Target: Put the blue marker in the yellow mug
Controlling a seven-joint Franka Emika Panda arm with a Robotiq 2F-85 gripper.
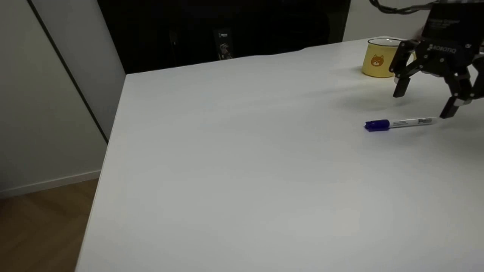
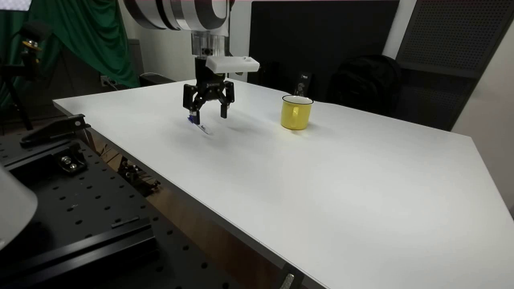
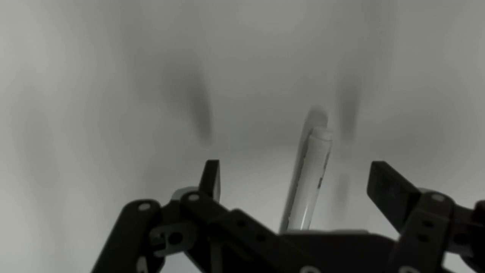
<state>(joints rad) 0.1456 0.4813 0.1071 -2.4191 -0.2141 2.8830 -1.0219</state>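
The blue marker (image 1: 401, 123) lies flat on the white table, with a blue cap and whitish barrel. It also shows in an exterior view (image 2: 204, 129), partly behind a finger. In the wrist view its whitish barrel (image 3: 312, 178) lies between the fingers, and the cap end is hidden below the gripper body. My gripper (image 1: 424, 100) is open and empty above the marker, apart from it. It also shows in an exterior view (image 2: 209, 115) and the wrist view (image 3: 295, 172). The yellow mug (image 1: 377, 60) stands upright; its handle shows in an exterior view (image 2: 296, 114).
The white table (image 1: 227, 158) ends at a left edge in an exterior view. A black perforated mounting board (image 2: 108, 208) with clamps stands along the table's near edge. A dark backpack (image 2: 365, 86) and a small dark box (image 2: 302, 83) are behind the far edge.
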